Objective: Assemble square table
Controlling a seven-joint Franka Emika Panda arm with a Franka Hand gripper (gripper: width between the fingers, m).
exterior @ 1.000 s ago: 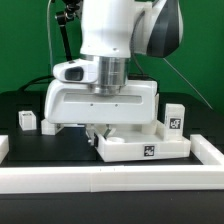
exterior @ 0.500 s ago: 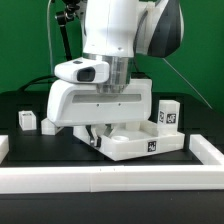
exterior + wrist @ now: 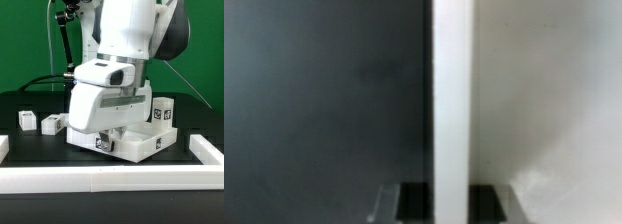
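Observation:
The white square tabletop (image 3: 140,146) lies flat on the black table, with tags on its side faces. My gripper (image 3: 112,133) reaches down onto the tabletop's edge on the exterior view's left, its fingers mostly hidden under the big white hand. In the wrist view the tabletop's raised rim (image 3: 452,100) runs straight between the two dark fingertips (image 3: 416,200), and the gripper (image 3: 452,203) is shut on it. Two short white legs (image 3: 27,119) (image 3: 50,124) stand at the exterior view's left. Another tagged leg (image 3: 161,110) stands on the tabletop's right corner.
A long white border rail (image 3: 110,177) runs along the front, with raised ends at the exterior view's left (image 3: 3,147) and right (image 3: 207,150). Black cables hang behind the arm.
The arm has shifted toward the exterior view's right and turned. The tabletop has swung round with it, so the same front corner now sits further right. The two left legs have stayed put, but the right one has moved back and to the left.

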